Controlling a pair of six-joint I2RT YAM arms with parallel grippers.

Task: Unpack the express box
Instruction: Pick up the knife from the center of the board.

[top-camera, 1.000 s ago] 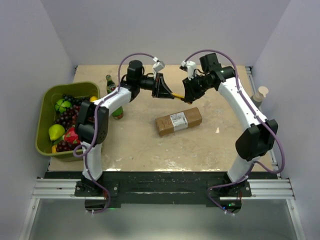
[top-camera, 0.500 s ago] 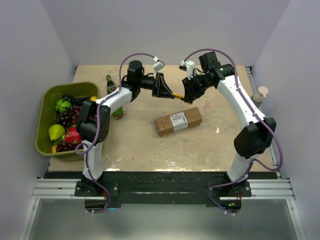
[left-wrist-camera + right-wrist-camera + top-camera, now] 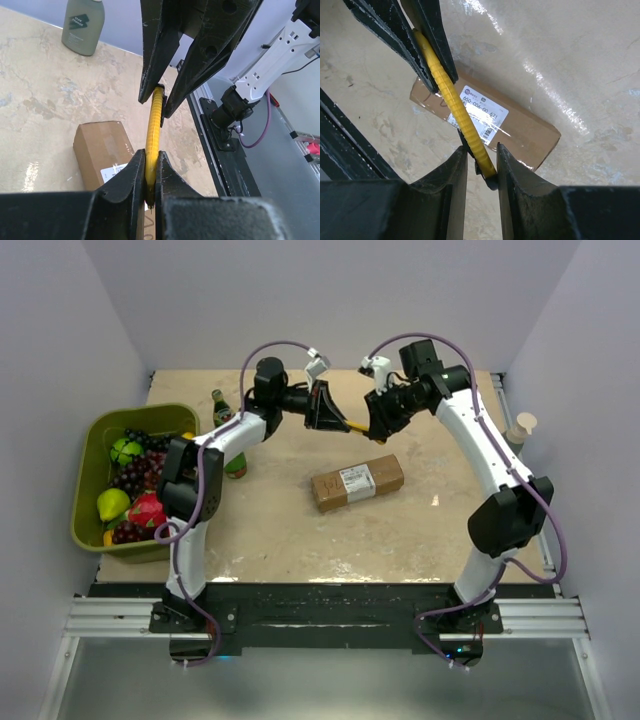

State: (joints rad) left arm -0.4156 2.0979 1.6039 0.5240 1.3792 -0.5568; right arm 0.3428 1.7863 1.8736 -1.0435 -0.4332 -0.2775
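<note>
Carton of brown cardboard, the small elongated express box (image 3: pixel 357 483) lies flat on the beige stone-patterned table (image 3: pixel 270 530), its white printed label (image 3: pixel 356 478) facing up. Its long axis runs slantwise, the right end farther from the arm bases. Both claws hang beyond the box's far side, above it and apart from it. The right gripper (image 3: pixel 481 160) is the nearer, over the box's right half. The left gripper (image 3: pixel 151 170) is clamped tight on one end of a slim yellow utility knife (image 3: pixel 155 125), and the right one is closed about the other end. Any cut must come down and toward the bases. I cannot tell whether a blade is out, no tape seam shows, and the left wrist view cuts off the box's near end.
</note>
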